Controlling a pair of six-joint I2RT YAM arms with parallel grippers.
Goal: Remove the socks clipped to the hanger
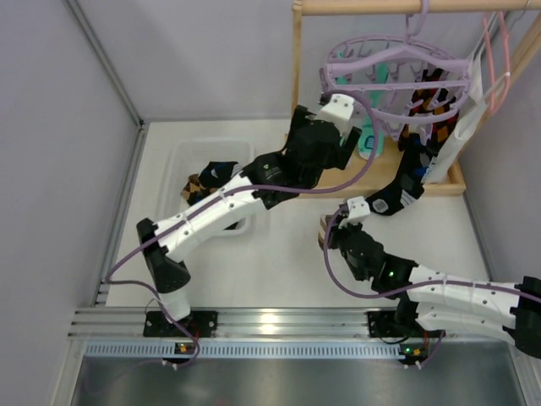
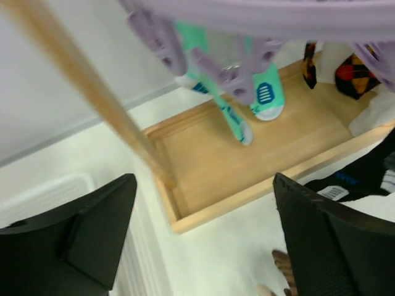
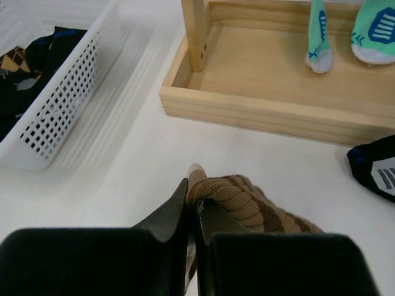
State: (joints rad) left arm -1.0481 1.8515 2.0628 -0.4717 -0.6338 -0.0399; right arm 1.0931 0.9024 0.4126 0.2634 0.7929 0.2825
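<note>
Left gripper [image 2: 203, 185]: we see its fingers spread wide with nothing between them, close under the hanger [image 2: 296, 18] rim.
Teal socks [image 2: 265, 92]: clipped, hanging over the wooden tray [image 2: 259, 188].
Right gripper [image 3: 192, 198]: pinched on the brown striped sock [image 3: 247, 200], held above the table [image 3: 123, 166].
Clearance: we note bare table between the tray's front edge and the white basket [image 3: 68, 86].

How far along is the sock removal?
Done: dark socks lie in the white perforated basket. In hand: right gripper shut on a brown-tan ribbed sock. Remaining: teal socks and an orange-black argyle sock hang on the round lavender plastic hanger; left gripper open nearby.
</note>
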